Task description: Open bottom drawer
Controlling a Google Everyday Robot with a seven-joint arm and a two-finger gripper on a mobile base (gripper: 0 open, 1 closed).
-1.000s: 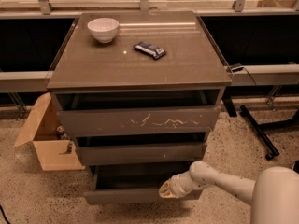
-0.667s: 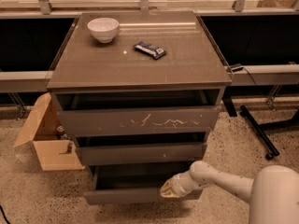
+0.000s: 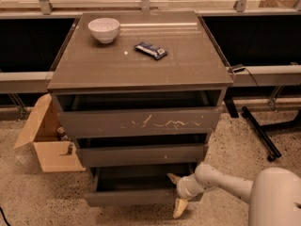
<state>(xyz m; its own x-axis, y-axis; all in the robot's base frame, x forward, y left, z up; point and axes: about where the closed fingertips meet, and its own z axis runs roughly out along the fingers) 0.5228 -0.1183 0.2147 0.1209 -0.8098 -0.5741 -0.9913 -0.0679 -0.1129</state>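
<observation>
The bottom drawer [image 3: 127, 197] is the slimmest and lowest of three dark grey-brown fronts, and it stands pulled out a little from the cabinet. My gripper [image 3: 176, 194] is at the right end of its front, reaching in from the lower right. The fingers are spread. One fingertip [image 3: 172, 177] is over the drawer's open inside, and the other [image 3: 179, 209] hangs down in front of the panel. The middle drawer [image 3: 141, 154] and the scratched top drawer [image 3: 141, 121] also stand slightly out.
A white bowl [image 3: 104, 29] and a dark wrapped snack [image 3: 150, 50] lie on the cabinet top [image 3: 188, 65]. An open cardboard box [image 3: 44, 142] stands on the speckled floor at the left. A black stand leg [image 3: 261, 133] runs along the floor at the right.
</observation>
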